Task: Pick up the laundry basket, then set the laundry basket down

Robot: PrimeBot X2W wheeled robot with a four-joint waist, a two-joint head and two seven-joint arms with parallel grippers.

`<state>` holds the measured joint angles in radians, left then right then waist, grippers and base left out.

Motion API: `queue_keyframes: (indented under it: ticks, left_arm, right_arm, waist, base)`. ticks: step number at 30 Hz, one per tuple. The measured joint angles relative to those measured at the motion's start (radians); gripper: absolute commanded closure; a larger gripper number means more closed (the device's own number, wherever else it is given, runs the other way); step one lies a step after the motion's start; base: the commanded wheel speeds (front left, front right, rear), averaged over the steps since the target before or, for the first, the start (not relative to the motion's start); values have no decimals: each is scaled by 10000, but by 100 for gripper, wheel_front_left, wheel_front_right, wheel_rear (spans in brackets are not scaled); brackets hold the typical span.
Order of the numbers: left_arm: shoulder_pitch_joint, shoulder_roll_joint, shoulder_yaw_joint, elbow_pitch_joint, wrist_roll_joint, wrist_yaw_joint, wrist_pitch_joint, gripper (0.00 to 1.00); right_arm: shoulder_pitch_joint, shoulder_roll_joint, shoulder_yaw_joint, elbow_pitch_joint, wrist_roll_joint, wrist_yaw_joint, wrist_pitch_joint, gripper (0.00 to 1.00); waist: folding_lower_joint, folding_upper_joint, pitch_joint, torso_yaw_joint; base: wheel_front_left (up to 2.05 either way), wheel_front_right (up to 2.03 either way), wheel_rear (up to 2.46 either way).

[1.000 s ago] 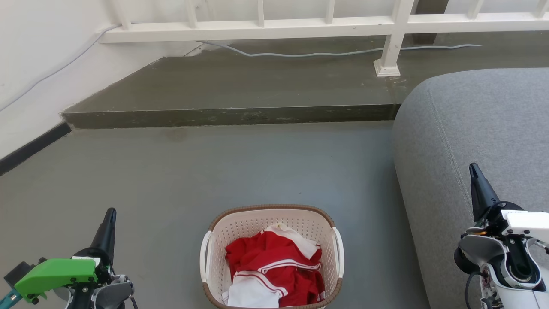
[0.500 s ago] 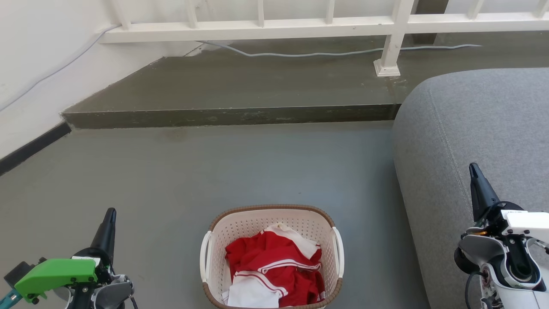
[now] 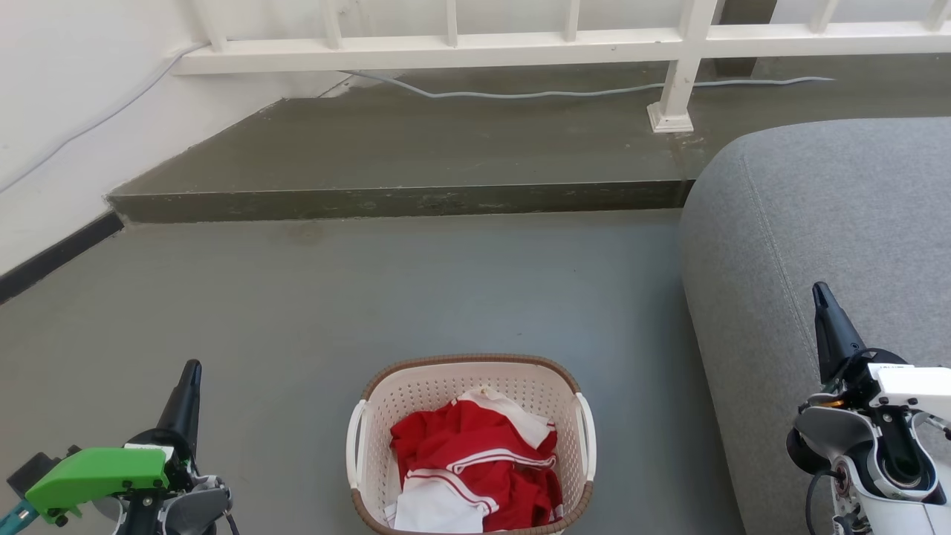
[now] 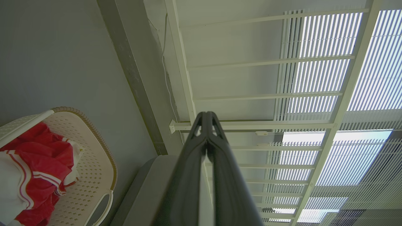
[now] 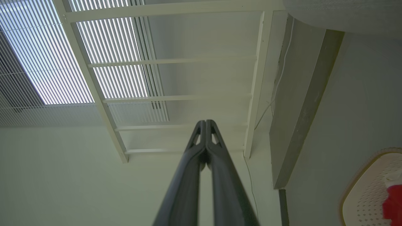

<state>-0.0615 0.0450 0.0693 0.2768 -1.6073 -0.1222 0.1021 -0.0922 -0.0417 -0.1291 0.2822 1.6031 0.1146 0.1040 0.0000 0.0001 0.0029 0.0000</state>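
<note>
We see the perforated, brown-rimmed laundry basket (image 3: 446, 386), near edge cropped. Our left gripper (image 3: 191, 369) and right gripper (image 3: 819, 290) stand pinched closed, empty.

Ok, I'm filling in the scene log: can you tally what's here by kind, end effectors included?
laundry basket: 1
heap of red and white clothes inside it: 1
grey sofa: 1
End effectors: 2 (left end effector, right end effector, both shut)
Total: 5
</note>
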Motion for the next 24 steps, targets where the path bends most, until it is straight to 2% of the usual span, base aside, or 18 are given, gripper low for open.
queue_keyframes:
  ticks: [24]
  left_arm:
    - [0,-2,6,-2,0,0,0,100]
  right_arm:
    - [1,2,-2,-4,0,0,25,100]
  waist:
    - [0,0,0,0]
  base:
    - [0,0,0]
